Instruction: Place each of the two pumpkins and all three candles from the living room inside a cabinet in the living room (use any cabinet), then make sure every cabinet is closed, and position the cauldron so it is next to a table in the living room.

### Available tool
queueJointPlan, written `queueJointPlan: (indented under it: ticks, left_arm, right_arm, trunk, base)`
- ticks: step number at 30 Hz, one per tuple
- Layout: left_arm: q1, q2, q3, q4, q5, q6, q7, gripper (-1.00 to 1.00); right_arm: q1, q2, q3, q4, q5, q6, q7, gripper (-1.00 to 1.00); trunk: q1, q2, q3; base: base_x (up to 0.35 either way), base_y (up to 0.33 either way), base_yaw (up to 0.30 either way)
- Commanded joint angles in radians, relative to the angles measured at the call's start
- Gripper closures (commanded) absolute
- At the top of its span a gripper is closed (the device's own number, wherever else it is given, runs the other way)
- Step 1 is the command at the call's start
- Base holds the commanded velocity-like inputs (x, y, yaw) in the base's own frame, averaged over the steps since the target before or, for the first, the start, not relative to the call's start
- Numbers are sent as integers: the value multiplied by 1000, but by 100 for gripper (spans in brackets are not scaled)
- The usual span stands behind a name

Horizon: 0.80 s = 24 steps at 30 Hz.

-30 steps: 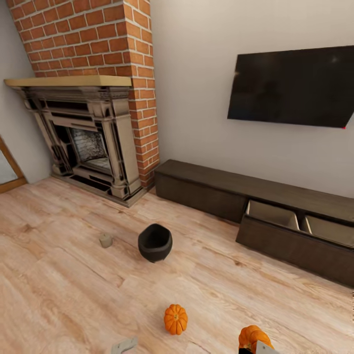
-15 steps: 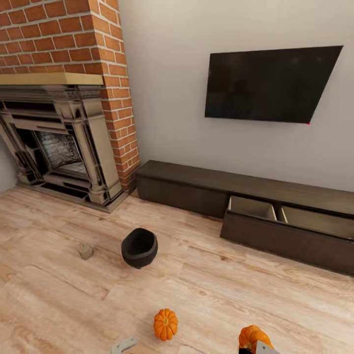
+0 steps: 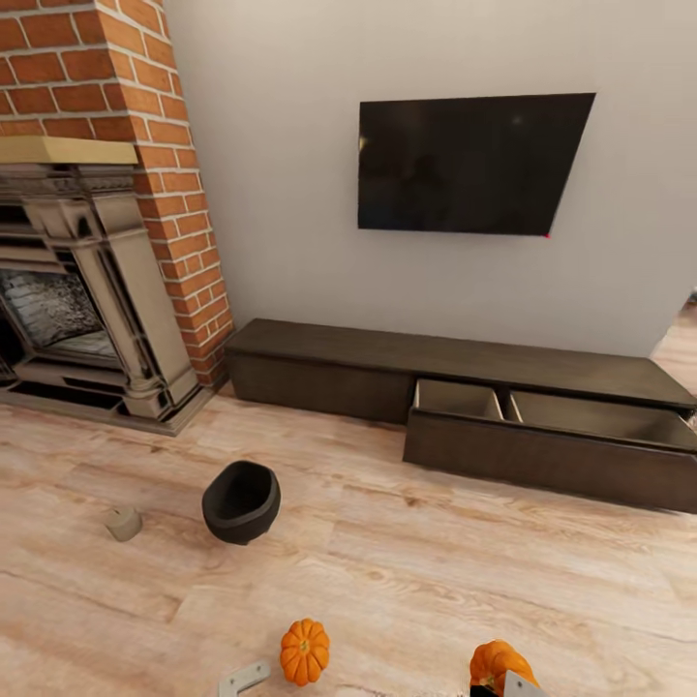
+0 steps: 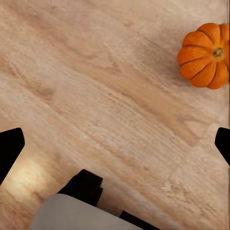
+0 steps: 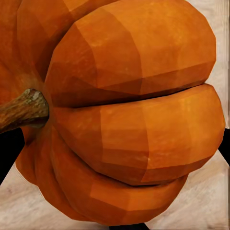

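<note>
Orange pumpkin [image 5: 124,110] sits gripped in the right tool [image 3: 503,682] at the head view's 5 o'clock edge. Left tool [image 4: 115,143], at 6 o'clock, spreads wide over bare floor [image 4: 96,86]; a second pumpkin [image 3: 305,651] lies beside it. Cauldron [image 3: 241,501] and candle [image 3: 124,523] sit toward 7 to 8 o'clock; the cabinet [image 3: 542,455] at 3 o'clock has a drawer pulled out.

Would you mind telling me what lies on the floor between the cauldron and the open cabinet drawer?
Nothing: in the head view, only bare wooden floor runs between the cauldron and the cabinet's open drawer.
</note>
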Motion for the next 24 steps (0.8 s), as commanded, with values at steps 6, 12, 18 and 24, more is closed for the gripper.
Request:
queueJointPlan:
  ticks: [6,12,18,24]
  left_arm:
    - [0,1,-6,-2,5,5,8,-100]
    - [0,1,-5,-2,6,5,8,-100]
    - [0,1,-5,-2,7,5,7,-100]
    - [0,1,-5,-2,4,5,7,-100]
  right_arm:
    - [-1,-1,8,-1,-10,-7,-4,100]
    - [-1,-1,8,-1,-10,-7,-4,100]
    - [-1,-1,8,-1,-10,-8,-4,100]
    - [-1,-1,8,-1,-10,-9,-4,100]
  trunk:
    - [0,0,-3]
    - [0,0,-6]
    - [0,0,-8]
    - [0,0,-9]
  base:
    - [0,0,-277]
    - [0,1,-277]
    - [57,168,-270]
    - [169,107,-49]
